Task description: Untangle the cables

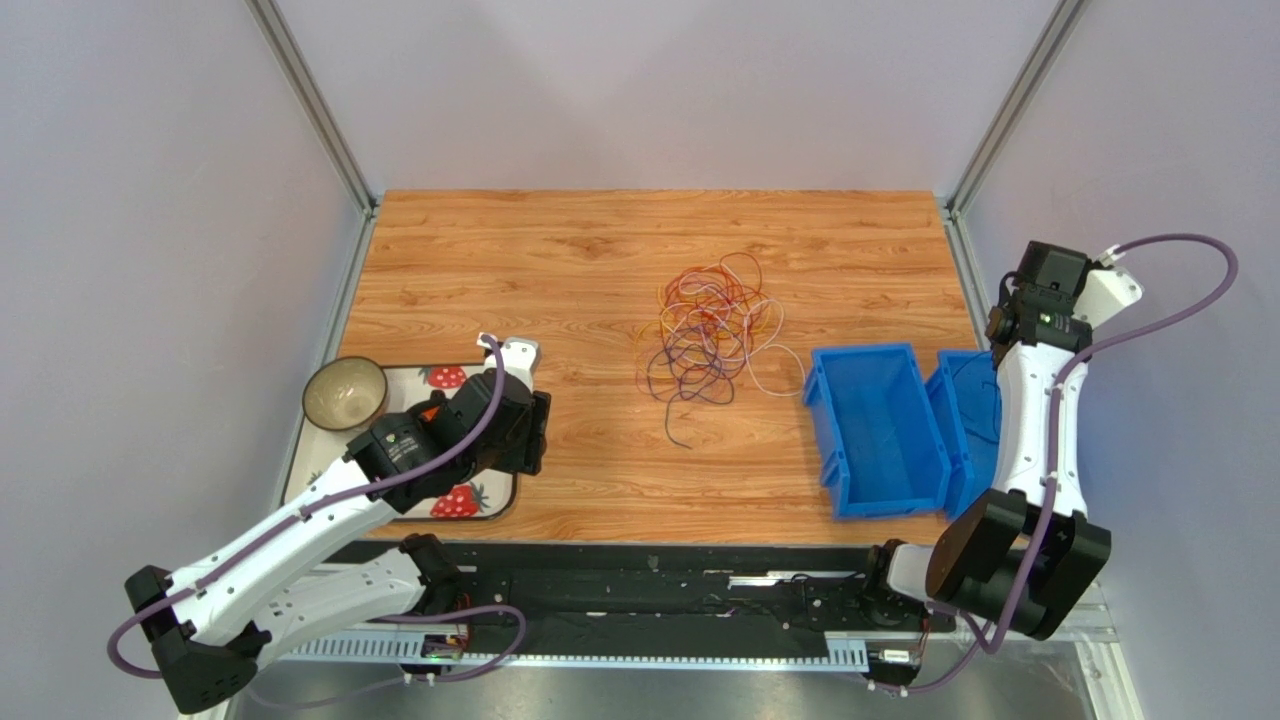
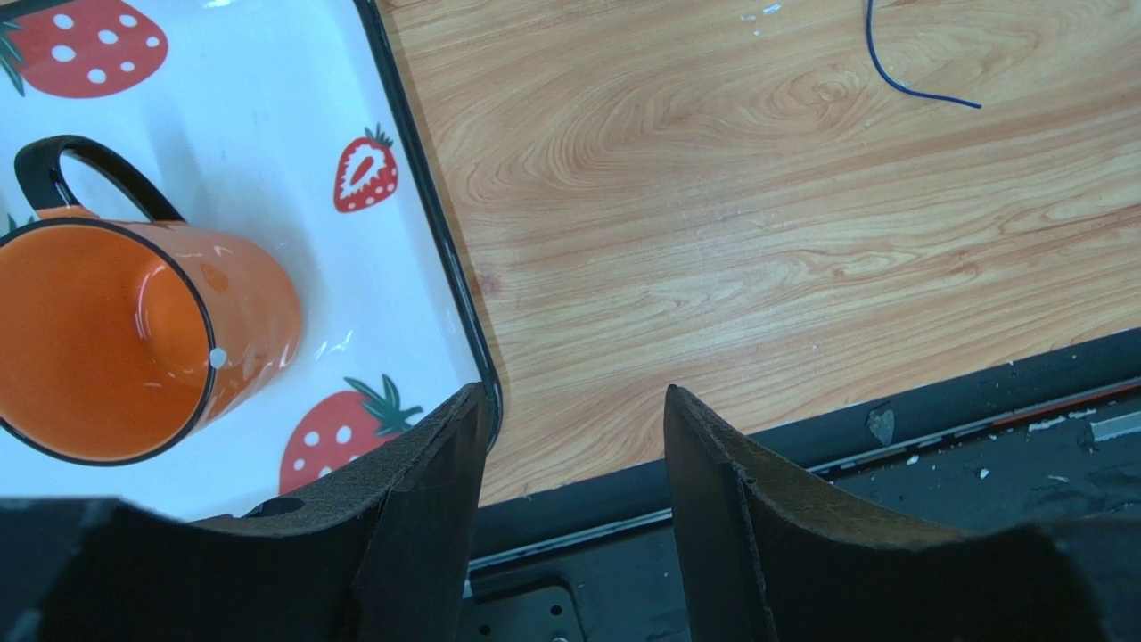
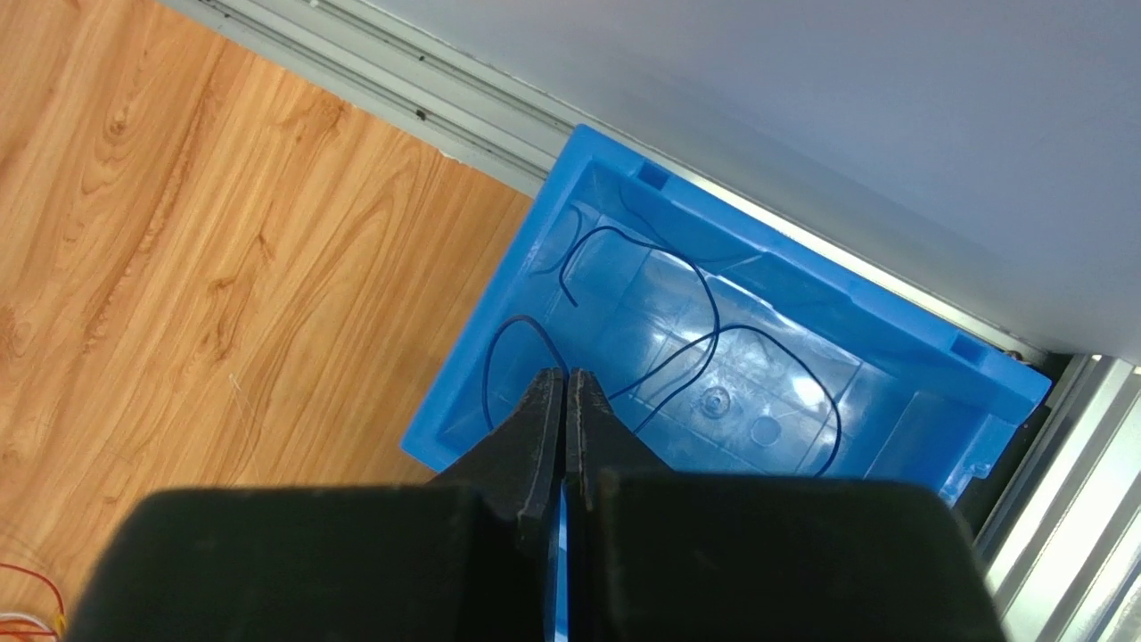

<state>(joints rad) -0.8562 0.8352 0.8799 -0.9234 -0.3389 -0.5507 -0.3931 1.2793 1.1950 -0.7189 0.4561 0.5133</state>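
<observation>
Two blue bins sit side by side at the table's right edge: the inner bin (image 1: 884,435), and the outer bin (image 1: 965,402), which is mostly covered by the right arm in the top view. In the right wrist view the outer bin holds a couple of loose dark blue wires (image 3: 710,301) curling over its floor. The right gripper (image 3: 563,395) hangs over that bin's far end with its fingers pressed flat together. One dark wire loop runs right up to the tips, but it is too thin to say whether it is pinched. At front left, a strawberry-print tray (image 2: 255,94) carries an orange mug (image 2: 147,341) standing upright, mouth up. A bowl (image 1: 344,393) is at the tray's far left corner. The left gripper (image 2: 576,455) hovers at the tray's right rim and the table's front edge, fingers partly open and holding nothing. It is hidden under the wrist in the top view. The cables (image 1: 709,323) lie in one tangled heap of orange, red, purple, white and yellow loops near the table's middle, left of the bins and well apart from both grippers. Single strands are hard to separate. One dark stray end (image 2: 911,80) is cut off at the top of the left wrist view.
</observation>
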